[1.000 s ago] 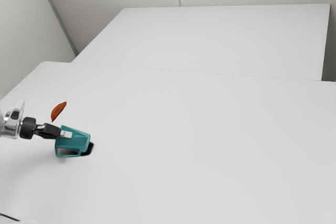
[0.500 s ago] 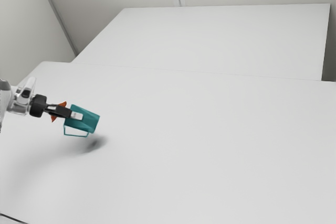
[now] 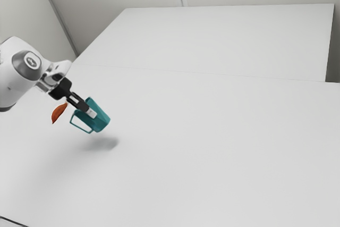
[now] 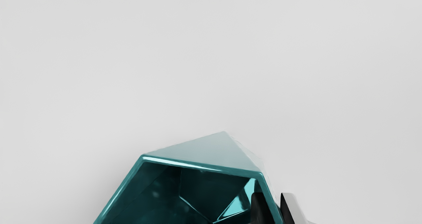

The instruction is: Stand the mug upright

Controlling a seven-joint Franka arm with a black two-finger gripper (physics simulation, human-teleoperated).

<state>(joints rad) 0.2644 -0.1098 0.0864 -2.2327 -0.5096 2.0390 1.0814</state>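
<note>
In the exterior view my gripper holds the teal mug above the table, its shadow lying below it. The mug is tilted, mouth toward the hand and up, base down toward the exterior view's right, with its handle on the exterior view's left. Seen in the wrist view, the open, faceted mouth of the mug faces the camera. One finger of the gripper is inside the mug and the other outside, shut on its wall.
An orange-red piece lies on the white table, close to the arm on the exterior view's left. Another white surface stands behind the table.
The mug has risen off the table with my gripper and shifted toward the exterior view's right. My hand has tipped to point more steeply down, turning the mug closer to upright.
</note>
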